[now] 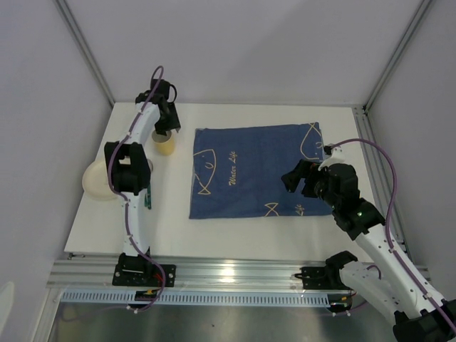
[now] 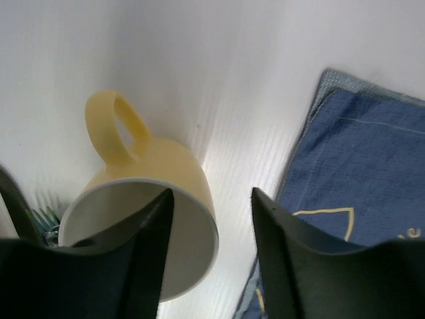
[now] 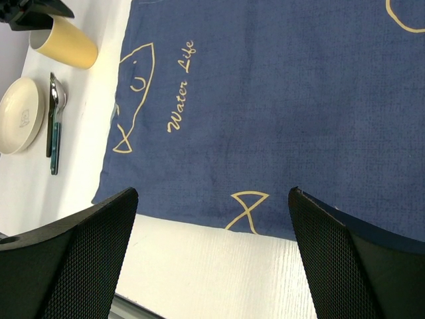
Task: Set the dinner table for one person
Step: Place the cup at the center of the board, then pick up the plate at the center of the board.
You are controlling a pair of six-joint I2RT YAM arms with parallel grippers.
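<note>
**Left pincer astride the mug, whole setting left of the cloth**

Here's the white surface (image 1: 235, 235), filling the middle of the overhead view. Silver rails (image 1: 235, 272) run along its bottom edge and both arms reach out over it. At its centre lies the dark blue cloth (image 1: 249, 171), long axis running left to right across the frame.

Just off the cloth's upper left corner stands the yellow mug (image 1: 164, 146), upright as far as I can judge, its handle toward the upper left of the left wrist view. The left pincer (image 1: 162, 132) is right on top of it, one finger down inside the rim and the other outside. A sliver of surface shows between that outer finger and the mug's wall, so the jaws are parted and not pinching.

At lower left sit the cream dish (image 1: 96, 182) and the cutlery (image 1: 148, 194) beside it, both apart from the cloth. Over on the right, the right pincer (image 1: 296, 178) hovers above the cloth's lower right, jaws wide, carrying nothing.

My read: every piece lies left of the cloth, so the left arm is much the nearer, and it is letting go of the mug where it stands.
</note>
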